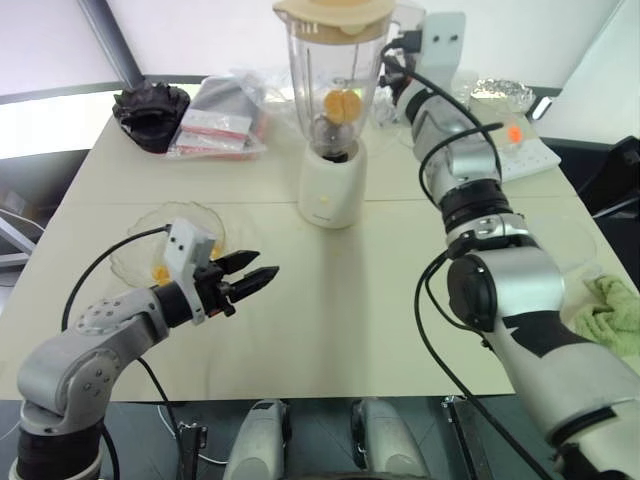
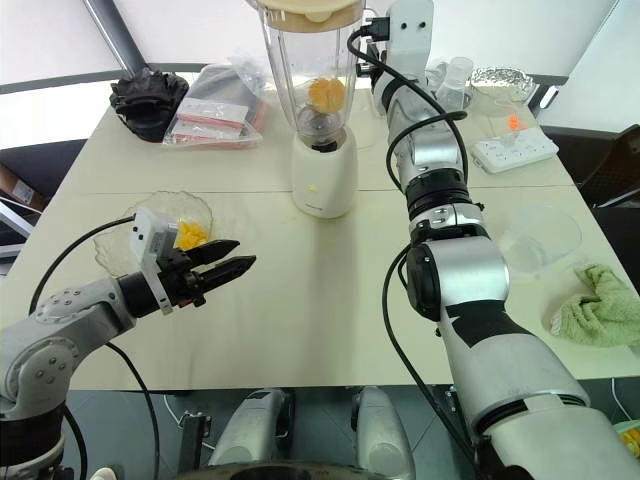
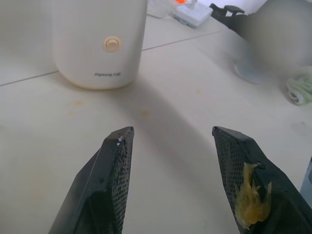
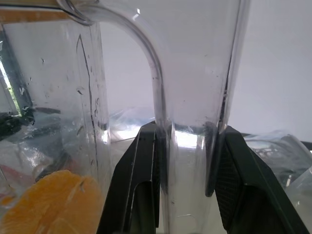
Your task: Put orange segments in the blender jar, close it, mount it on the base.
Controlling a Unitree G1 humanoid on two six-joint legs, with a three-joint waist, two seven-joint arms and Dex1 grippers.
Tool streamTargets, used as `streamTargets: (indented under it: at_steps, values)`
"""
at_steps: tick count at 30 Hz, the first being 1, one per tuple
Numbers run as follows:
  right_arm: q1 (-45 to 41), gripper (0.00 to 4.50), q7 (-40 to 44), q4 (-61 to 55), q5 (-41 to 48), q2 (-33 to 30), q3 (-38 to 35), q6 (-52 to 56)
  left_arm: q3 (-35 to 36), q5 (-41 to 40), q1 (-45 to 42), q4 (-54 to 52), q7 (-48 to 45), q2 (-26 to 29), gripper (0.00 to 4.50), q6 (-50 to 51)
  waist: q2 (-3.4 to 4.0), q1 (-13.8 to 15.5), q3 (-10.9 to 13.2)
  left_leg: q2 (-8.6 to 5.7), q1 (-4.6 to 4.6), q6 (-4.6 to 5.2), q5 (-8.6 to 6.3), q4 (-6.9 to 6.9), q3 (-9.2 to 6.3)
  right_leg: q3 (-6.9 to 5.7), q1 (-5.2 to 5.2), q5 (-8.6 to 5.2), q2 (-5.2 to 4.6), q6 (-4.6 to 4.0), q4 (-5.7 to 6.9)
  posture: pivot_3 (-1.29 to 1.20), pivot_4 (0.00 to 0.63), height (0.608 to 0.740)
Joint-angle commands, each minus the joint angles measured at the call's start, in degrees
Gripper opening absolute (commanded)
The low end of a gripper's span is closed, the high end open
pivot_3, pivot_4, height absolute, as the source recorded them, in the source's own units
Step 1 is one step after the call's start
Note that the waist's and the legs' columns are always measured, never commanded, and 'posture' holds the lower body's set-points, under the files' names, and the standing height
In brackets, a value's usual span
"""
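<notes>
The blender jar (image 1: 335, 80) is held upright just above the cream base (image 1: 332, 190) at the table's middle back, with a cream lid (image 1: 335, 15) on top. Orange segments (image 1: 343, 103) lie inside it above the dark blade. My right gripper (image 4: 187, 131) reaches in from the right and is shut on the jar's clear side handle (image 4: 190, 97). My left gripper (image 1: 255, 270) hangs open over the near left of the table, holding nothing; a smear of orange pulp sticks to one of its fingers (image 3: 251, 195). More orange segments (image 2: 190, 235) sit in a shallow glass bowl (image 1: 200, 218) behind it.
A crumpled black plastic bag and other plastic bags (image 1: 220, 120) lie at the back left. A white power strip (image 1: 525, 150) and crumpled foil (image 1: 503, 92) are at the back right. A clear bowl (image 2: 545, 235) and a green cloth (image 1: 615, 315) sit at the right edge.
</notes>
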Motion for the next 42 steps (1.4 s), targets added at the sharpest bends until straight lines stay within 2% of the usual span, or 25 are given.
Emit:
streamTargets:
  at_steps: [1, 9, 19, 25, 31, 42]
  values:
    - [-2.9, 0.87, 0.2, 0.4, -0.6, -0.6, -0.4, -4.0, 1.4, -1.3, 0.6, -2.3, 1.2, 0.0, 2.64, -1.3, 0.0, 0.0, 0.0, 0.0, 0.01, -0.01, 0.0, 0.0, -0.01, 0.0, 0.01, 0.0, 0.0, 0.0, 0.01, 0.0, 0.15, 0.74]
    - [1.2, 0.87, -0.6, -5.8, -0.7, -1.9, -0.5, -1.3, 0.6, -1.1, 0.0, -1.5, 2.2, 0.2, 2.64, -1.9, 0.0, 0.2, 0.0, 0.02, 0.04, -0.08, 0.05, 0.02, -0.05, -0.01, 0.01, 0.01, 0.06, -0.02, 0.12, 0.0, 0.15, 0.74]
    - [14.4, 0.87, -4.2, -31.4, 0.6, 0.4, -0.2, 12.4, -1.3, -0.4, -1.7, -0.4, 2.4, 0.0, 2.64, -2.0, -0.01, 0.1, 0.0, 0.02, 0.09, -0.07, 0.05, 0.15, -0.09, -0.01, 0.04, 0.01, 0.07, -0.02, 0.3, 0.0, 0.15, 0.74]
    - [18.7, 0.87, -5.4, -41.0, 0.7, 3.4, 1.1, 18.1, -1.6, -0.3, -2.1, -0.1, 2.6, 0.2, 2.64, -2.1, -0.01, 0.0, 0.0, 0.03, 0.18, -0.06, 0.05, 0.29, -0.1, 0.01, 0.03, 0.0, 0.17, -0.03, 0.56, 0.0, 0.15, 0.74]
    - [16.9, 0.87, -5.4, -37.3, -0.1, 4.3, 1.3, 16.3, -2.0, -0.3, -2.3, 0.0, 3.1, -0.1, 2.64, -2.3, -0.01, 0.0, 0.0, 0.09, 0.23, -0.05, 0.05, 0.63, -0.14, 0.04, 0.16, 0.09, 0.32, -0.16, 0.66, 0.0, 0.15, 0.74]
    - [7.5, 0.87, -4.9, -14.6, -1.5, 1.2, 0.2, 4.0, -2.5, -0.4, -1.3, -1.3, 4.4, -0.5, 2.64, -2.7, -0.01, 0.1, 0.0, 0.31, 0.27, 0.03, 0.1, 0.79, -0.09, 0.17, 0.2, 0.19, 0.54, -0.31, 0.65, 0.0, 0.15, 0.74]
